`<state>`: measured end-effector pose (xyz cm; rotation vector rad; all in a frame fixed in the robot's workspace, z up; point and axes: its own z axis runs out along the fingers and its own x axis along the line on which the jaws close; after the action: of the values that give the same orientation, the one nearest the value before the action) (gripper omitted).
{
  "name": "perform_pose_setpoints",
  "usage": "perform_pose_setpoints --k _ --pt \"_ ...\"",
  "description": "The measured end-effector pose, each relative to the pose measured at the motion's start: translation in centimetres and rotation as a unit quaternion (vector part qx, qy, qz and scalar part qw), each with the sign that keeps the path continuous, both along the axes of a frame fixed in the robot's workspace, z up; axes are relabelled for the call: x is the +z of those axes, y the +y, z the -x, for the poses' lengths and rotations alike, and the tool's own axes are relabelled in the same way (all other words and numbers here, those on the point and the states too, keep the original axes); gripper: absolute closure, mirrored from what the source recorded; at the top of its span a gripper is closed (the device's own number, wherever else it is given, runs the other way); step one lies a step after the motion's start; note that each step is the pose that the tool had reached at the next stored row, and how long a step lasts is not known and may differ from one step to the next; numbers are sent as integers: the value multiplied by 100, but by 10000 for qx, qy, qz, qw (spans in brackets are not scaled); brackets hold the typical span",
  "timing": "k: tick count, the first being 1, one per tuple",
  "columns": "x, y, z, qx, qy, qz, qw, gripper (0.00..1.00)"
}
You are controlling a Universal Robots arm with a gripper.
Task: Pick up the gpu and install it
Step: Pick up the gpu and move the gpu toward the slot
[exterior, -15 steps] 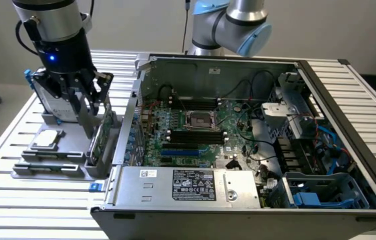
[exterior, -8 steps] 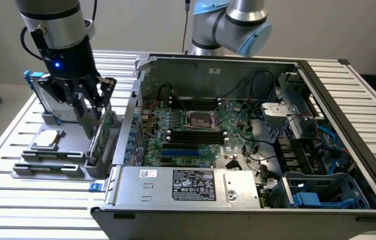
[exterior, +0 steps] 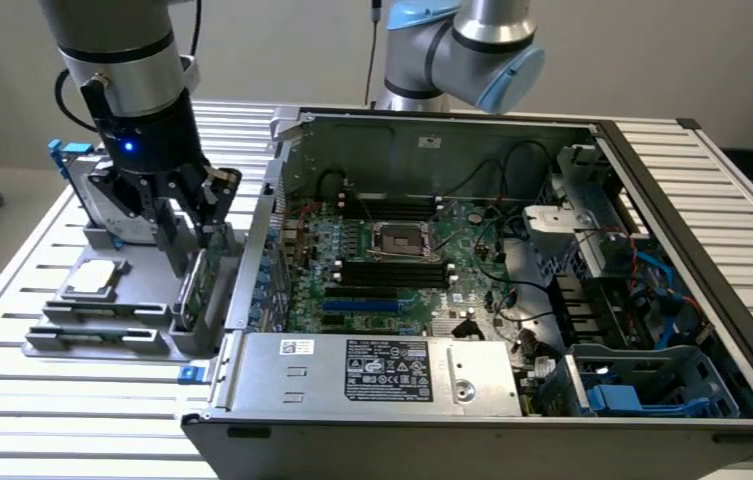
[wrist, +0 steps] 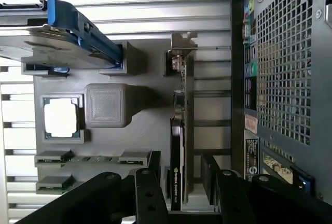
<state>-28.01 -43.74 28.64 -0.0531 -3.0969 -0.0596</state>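
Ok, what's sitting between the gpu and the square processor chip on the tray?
A raised grey block stands between the gpu and the processor chip; the wrist view shows it.

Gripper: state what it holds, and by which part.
Nothing held: the gripper stands open astride the thin green gpu card with black cooler cover, gaps both sides.

The gpu (exterior: 203,282) (wrist: 178,146) is a thin, flat rectangular card standing upright on its long edge, seated in a slot of the grey holder (wrist: 150,125) on the slatted bench (exterior: 29,420). It sits on the part of the bench toward the exterior view's left, just beside and parallel to the computer case's rear wall (wrist: 280,79). One face carries a black cooler cover (wrist: 175,182) with a small green label. The green circuit board (wrist: 185,111) backs it, and a silver end bracket (wrist: 182,45) closes one end.
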Motion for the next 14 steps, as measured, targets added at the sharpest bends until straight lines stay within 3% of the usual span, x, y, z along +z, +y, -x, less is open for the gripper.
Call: perform_pose_setpoints --k 14 --pt "-256 1 -2 0 -1 0 10000 56"
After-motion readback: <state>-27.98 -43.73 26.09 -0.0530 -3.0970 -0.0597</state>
